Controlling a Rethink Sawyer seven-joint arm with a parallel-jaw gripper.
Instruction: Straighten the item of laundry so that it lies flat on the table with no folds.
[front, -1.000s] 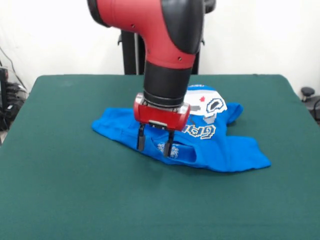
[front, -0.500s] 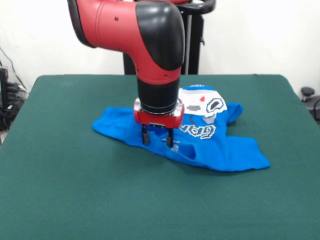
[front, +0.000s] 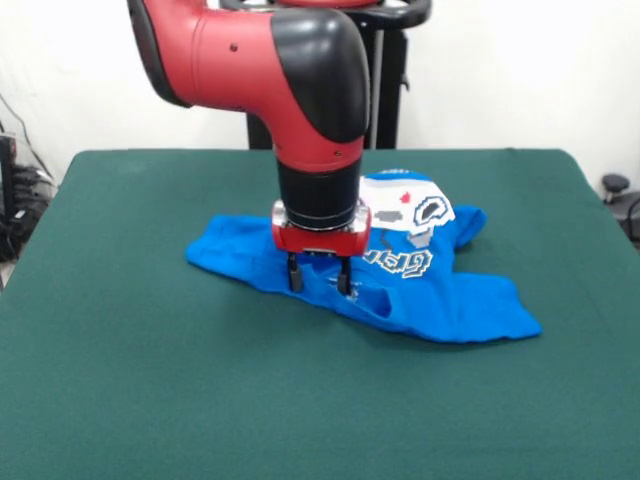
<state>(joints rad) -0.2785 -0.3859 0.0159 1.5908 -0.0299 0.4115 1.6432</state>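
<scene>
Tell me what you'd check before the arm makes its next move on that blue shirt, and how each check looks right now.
1. Gripper over the T-shirt: ok, its fingertips reach down to the cloth near the shirt's front edge.
2. Fingers apart, ready to pinch: ok, a gap shows between them.
3. Cloth actually caught between the fingers: not yet, the fingers are still open.
4. Shirt lying flat: not ok, it is bunched, with the white print folded and rumpled.
5. Room on the table to spread the shirt: ok, green cloth shows on every side.
</scene>
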